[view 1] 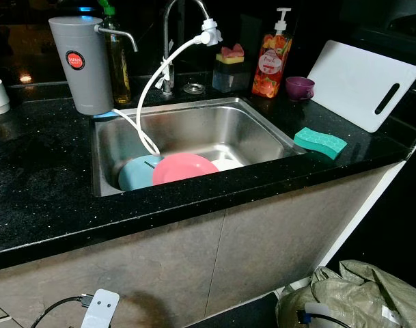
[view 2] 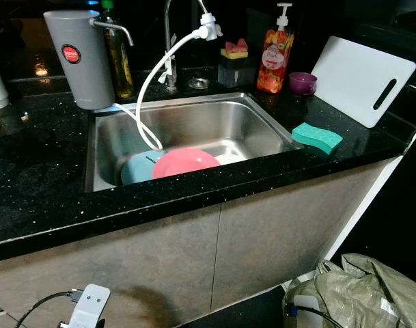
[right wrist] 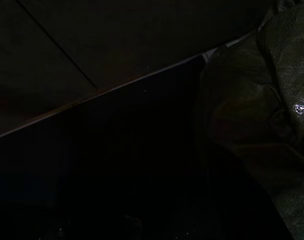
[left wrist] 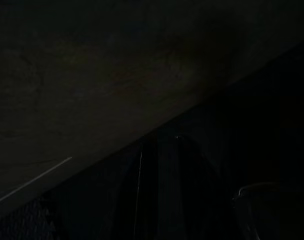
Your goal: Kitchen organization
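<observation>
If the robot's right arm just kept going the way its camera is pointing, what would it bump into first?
Hard to be sure in this dark right wrist view, but it seems aimed low toward the dark floor below the cabinet front, with the crumpled green sack just to one side. Probably the floor first; depth is unclear.

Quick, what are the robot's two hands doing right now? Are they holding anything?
Left gripper: cannot be told; its wrist view is too dark.
Right gripper: cannot be told; its dark wrist view looks towards a green sack on the floor.
</observation>
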### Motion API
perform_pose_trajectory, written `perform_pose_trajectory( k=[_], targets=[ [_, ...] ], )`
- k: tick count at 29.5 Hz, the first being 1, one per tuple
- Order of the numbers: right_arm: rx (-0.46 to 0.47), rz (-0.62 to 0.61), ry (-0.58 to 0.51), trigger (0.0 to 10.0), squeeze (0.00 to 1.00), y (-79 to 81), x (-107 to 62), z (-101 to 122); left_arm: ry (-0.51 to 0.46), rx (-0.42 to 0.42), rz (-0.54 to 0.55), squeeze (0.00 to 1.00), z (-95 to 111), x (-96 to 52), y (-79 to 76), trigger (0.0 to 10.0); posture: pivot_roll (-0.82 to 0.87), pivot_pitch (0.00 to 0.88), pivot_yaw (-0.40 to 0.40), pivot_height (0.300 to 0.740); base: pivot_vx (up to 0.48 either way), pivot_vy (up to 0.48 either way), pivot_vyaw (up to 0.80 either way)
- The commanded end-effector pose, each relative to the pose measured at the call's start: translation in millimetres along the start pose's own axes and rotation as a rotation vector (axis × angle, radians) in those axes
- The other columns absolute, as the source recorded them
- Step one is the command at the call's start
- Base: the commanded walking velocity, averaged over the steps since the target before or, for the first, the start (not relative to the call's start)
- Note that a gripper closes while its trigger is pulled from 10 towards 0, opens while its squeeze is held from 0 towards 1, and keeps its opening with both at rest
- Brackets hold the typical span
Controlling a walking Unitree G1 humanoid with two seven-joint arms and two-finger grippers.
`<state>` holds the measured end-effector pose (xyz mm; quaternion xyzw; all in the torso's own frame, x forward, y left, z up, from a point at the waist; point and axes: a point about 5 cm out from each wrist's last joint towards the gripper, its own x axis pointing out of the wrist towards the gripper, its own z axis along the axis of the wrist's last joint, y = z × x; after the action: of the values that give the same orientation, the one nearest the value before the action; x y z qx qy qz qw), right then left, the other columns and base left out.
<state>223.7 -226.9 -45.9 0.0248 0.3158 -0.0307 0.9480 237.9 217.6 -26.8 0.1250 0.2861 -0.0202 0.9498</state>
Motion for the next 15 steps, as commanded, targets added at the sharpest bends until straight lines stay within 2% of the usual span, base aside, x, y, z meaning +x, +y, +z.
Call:
perform_pose_trajectory(
  k=[1,8,11,13,15],
  targets=[
    [0.013,-0.017,0.016,10.0,0.0,-3.2,-2.9,-6.9,0.028,0.007,-0.011,0.0,-7.0,-1.5,-2.5,10.0,0.11,0.143,-0.031,0.74,0.0,0.0,0.0],
    [0.011,-0.02,0.021,10.0,0.0,-4.0,-3.9,-8.9,0.031,0.013,-0.016,0.0,-7.7,-1.5,-2.6,10.0,0.11,0.143,-0.029,0.74,0.0,0.0,0.0],
    [0.006,-0.027,0.03,10.0,0.0,-5.4,-5.3,-12.0,0.036,0.029,-0.057,0.0,-8.5,-1.5,-7.5,10.0,0.1,0.143,-0.027,0.74,0.0,0.0,0.0],
    [-0.018,-0.03,0.044,10.0,0.0,-5.5,-6.7,-15.9,0.021,0.112,-0.085,0.0,-8.5,-2.0,-13.5,10.0,0.1,0.143,-0.023,0.74,0.0,0.0,0.0],
    [-0.031,-0.031,0.049,10.0,0.0,-5.4,-7.2,-17.4,0.011,0.143,-0.089,0.0,-8.2,-2.2,-15.2,10.0,0.1,0.143,-0.023,0.74,0.0,0.0,0.0]
  ],
)
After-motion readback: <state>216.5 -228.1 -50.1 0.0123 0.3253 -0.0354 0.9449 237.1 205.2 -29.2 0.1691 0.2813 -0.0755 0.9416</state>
